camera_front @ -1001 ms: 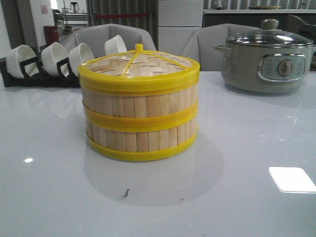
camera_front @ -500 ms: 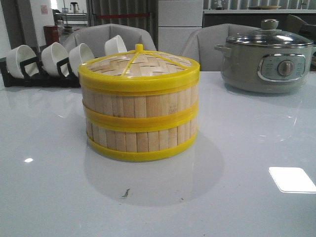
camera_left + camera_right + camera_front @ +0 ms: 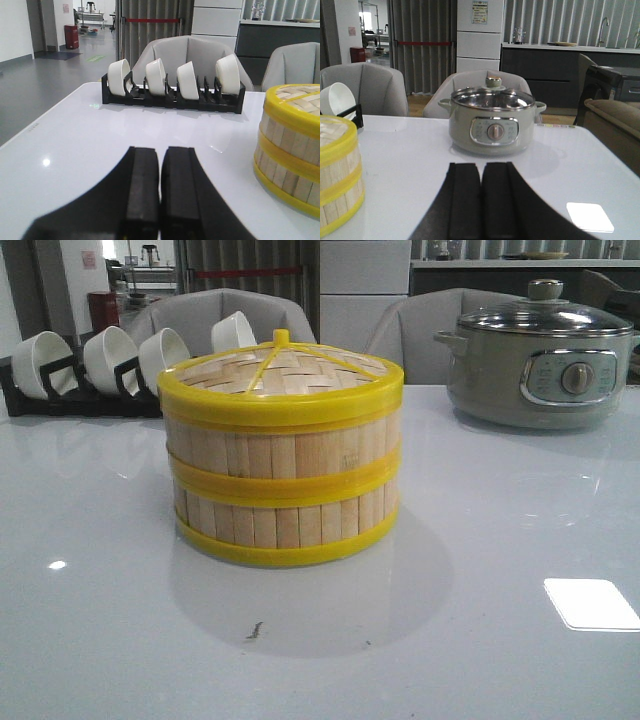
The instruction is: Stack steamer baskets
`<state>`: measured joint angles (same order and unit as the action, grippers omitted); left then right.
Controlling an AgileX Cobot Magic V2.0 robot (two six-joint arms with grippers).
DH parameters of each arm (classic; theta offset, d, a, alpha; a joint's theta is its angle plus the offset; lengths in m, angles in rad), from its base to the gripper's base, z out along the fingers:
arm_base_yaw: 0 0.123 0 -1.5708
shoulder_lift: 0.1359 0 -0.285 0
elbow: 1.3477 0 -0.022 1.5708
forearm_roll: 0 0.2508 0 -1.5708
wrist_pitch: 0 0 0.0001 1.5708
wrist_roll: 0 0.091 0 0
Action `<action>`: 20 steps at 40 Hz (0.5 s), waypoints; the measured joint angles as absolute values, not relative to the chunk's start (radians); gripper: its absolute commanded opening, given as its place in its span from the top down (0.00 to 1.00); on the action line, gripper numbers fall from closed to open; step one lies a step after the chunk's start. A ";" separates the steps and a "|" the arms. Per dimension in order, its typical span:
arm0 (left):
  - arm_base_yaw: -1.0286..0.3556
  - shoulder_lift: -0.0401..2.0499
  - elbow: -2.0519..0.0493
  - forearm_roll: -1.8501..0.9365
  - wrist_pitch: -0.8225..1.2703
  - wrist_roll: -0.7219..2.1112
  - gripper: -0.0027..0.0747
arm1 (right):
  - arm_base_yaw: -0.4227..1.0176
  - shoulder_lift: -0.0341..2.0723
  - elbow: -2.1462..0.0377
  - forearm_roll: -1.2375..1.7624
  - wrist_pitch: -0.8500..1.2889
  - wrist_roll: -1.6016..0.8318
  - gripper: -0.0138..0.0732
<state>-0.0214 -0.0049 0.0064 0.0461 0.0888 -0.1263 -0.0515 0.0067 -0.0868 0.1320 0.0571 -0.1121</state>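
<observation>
Two steamer baskets (image 3: 283, 485) stand stacked in the middle of the white table, bamboo slats with yellow bands, and the woven yellow-rimmed lid (image 3: 281, 373) sits on top. The stack also shows in the left wrist view (image 3: 292, 147) and in the right wrist view (image 3: 337, 175). My left gripper (image 3: 160, 152) is shut and empty, low over the table, apart from the stack. My right gripper (image 3: 481, 167) is shut and empty on the stack's other side, facing the grey pot. Neither gripper shows in the front view.
A black rack with white bowls (image 3: 95, 365) stands at the back left, also in the left wrist view (image 3: 172, 85). A grey electric pot with a glass lid (image 3: 540, 360) stands at the back right, ahead of my right gripper (image 3: 492, 122). Grey chairs stand behind the table.
</observation>
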 measured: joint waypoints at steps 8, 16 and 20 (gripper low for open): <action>-0.021 -0.005 0.006 0.046 0.089 -0.126 0.83 | -0.051 -0.011 0.028 0.205 0.133 -0.088 0.77; -0.021 -0.005 0.006 0.046 0.089 -0.126 0.83 | -0.051 -0.011 0.030 0.220 0.186 -0.081 0.77; -0.021 -0.005 0.006 0.046 0.089 -0.126 0.83 | -0.051 -0.011 0.030 0.220 0.186 -0.080 0.77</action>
<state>-0.0214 -0.0049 0.0064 0.0461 0.0886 -0.1263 -0.0515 -0.0112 0.0299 0.2196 0.1860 -0.0803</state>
